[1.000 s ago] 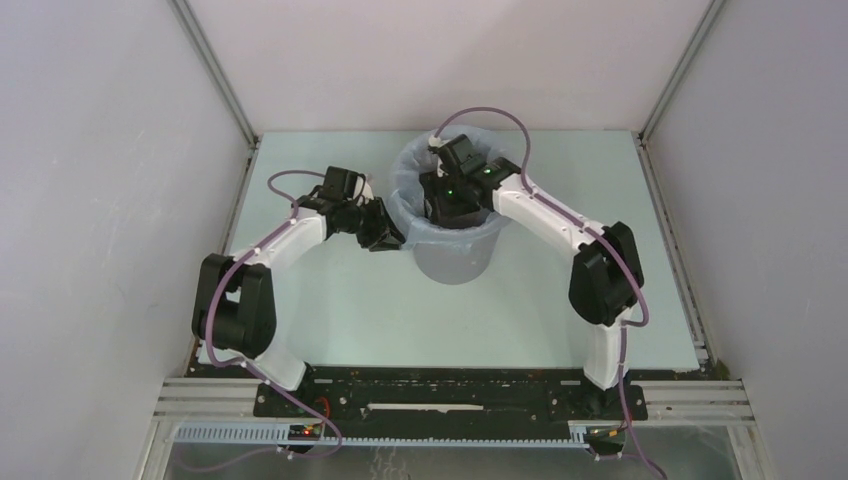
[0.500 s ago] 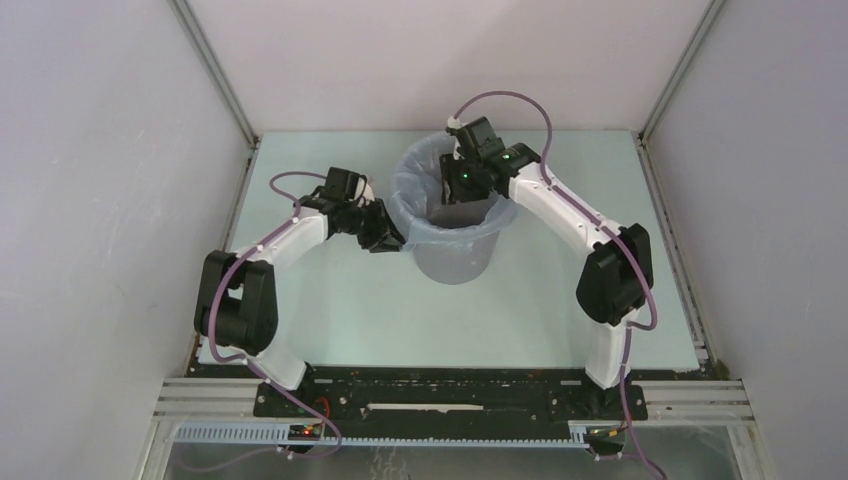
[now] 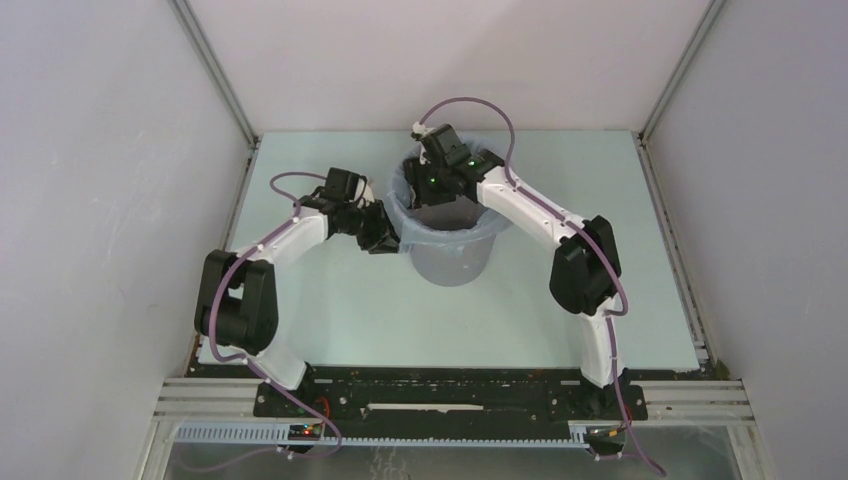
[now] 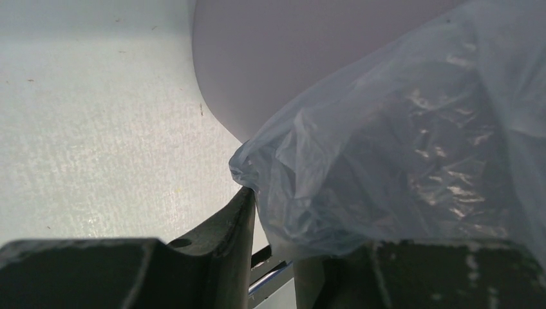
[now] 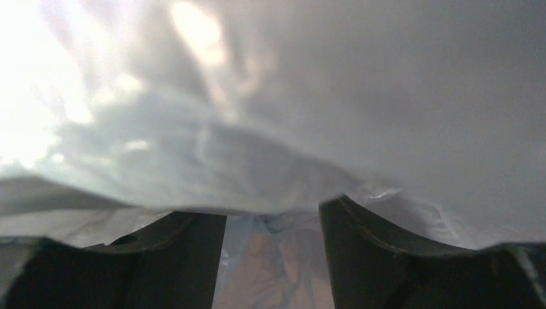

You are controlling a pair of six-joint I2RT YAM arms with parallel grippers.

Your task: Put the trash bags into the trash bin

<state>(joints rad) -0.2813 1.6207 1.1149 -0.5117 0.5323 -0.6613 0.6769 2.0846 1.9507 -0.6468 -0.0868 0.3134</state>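
From above, the bin (image 3: 450, 262) stands mid-tabletop (image 3: 330, 310), with the bag (image 3: 455, 233) lining it and folded over its rim. The left end effector (image 3: 388, 236) sits outside the rim's left edge. The right end effector (image 3: 418, 196) reaches into the mouth from above, so it is nearer the bag's inside.

On the left wrist, the end effector (image 4: 277, 215) pinches a fold of bag (image 4: 399, 148) just beside the bin wall (image 4: 277, 58).

On the right wrist, the fingers (image 5: 187, 251) are spread, gripping nothing. The film (image 5: 212, 167) lies straight ahead, stretched across their tips.
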